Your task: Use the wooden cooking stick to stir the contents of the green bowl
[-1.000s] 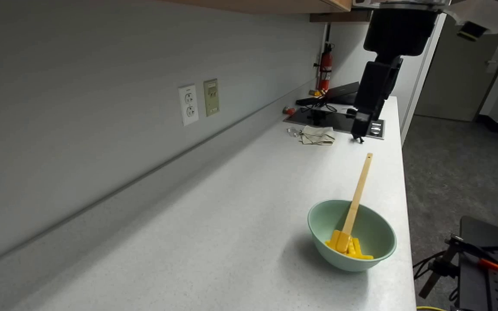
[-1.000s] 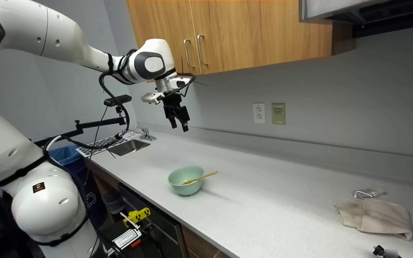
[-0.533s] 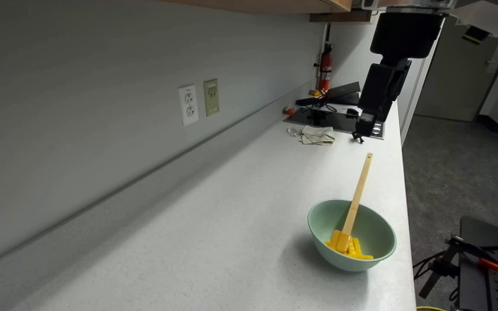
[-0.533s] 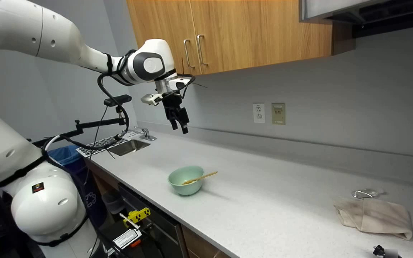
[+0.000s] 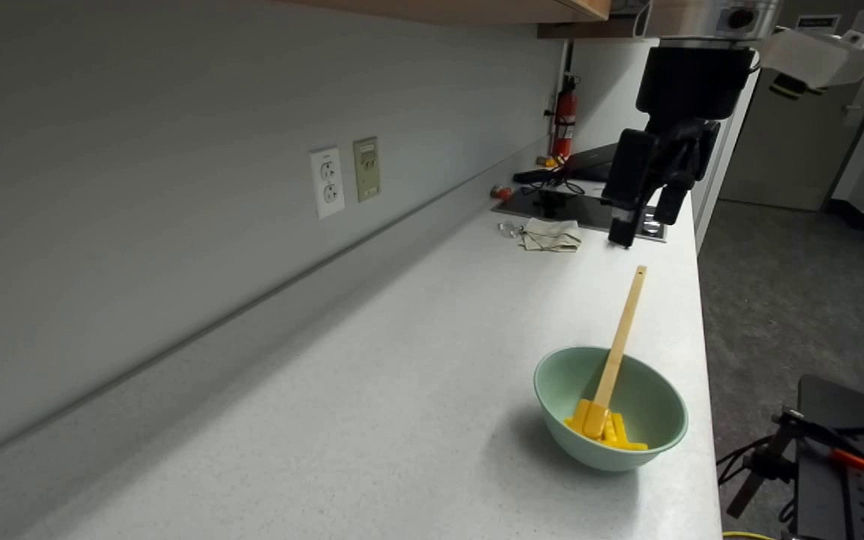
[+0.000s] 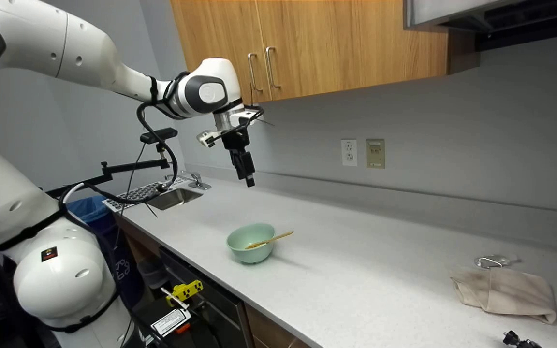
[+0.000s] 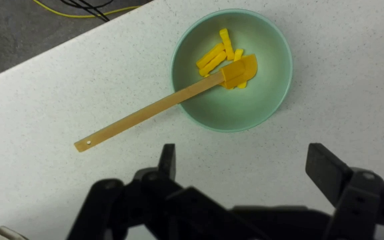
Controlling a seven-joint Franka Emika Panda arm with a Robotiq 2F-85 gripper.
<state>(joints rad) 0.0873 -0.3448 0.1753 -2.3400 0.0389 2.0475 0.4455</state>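
Hangs above the surface with one claw spread apart. Shows in one green bowl at least four yellow pieces and one wooden cooking stick, slanting handle-first past the rim to the wrist view's lower left.

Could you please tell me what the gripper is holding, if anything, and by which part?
Nothing is held: the gripper is open, and the wooden cooking stick rests untouched in the green bowl.
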